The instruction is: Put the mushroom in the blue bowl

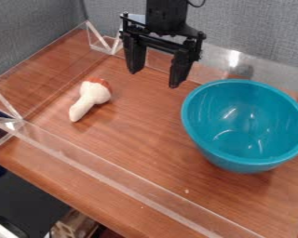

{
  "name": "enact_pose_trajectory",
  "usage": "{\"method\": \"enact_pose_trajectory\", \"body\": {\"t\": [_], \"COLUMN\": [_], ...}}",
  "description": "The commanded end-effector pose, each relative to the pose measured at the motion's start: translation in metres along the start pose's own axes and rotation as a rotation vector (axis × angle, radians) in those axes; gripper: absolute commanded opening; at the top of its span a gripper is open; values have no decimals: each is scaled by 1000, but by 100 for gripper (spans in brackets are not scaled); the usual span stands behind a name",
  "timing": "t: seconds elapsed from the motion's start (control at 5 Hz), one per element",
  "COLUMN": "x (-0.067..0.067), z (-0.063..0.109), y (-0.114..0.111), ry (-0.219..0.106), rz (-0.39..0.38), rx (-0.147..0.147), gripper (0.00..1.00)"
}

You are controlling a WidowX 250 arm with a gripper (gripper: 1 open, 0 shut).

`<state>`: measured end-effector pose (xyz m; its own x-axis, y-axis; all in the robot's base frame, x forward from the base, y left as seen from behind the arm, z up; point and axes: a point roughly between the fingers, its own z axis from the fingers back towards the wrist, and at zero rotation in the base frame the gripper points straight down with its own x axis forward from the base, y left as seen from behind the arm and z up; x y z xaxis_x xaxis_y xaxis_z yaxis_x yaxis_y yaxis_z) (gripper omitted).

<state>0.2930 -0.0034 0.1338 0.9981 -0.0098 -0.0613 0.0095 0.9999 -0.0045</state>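
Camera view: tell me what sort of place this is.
Probably a lab test bench: a wooden table fenced by clear plastic walls, a robot gripper overhead, a toy mushroom and blue bowl.

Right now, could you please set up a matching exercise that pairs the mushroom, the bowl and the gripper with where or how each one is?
Column one:
1. mushroom
2. blue bowl
3. gripper

Column two:
A. upright and empty, at the right of the table
B. jaws open, holding nothing, above the table
C. lying on its side, at the left of the table

Pairs: 1-C, 2-A, 3-B
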Motion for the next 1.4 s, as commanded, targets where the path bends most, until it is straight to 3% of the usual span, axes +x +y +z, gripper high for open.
{"method": "enact_pose_trajectory", "body": {"t": [0.0,0.2,0.6,0.8,1.2], "x": [0,-1,-15,-17,-2], "z": [-6,-14,-29,-38,-58], "y": [2,21,87,106,126], "ry": [14,19,-3,-18,-20], "rz": [0,18,64,24,-29], "rx": [-1,-1,12,12,26], "gripper": [100,100,100,100,100]}}
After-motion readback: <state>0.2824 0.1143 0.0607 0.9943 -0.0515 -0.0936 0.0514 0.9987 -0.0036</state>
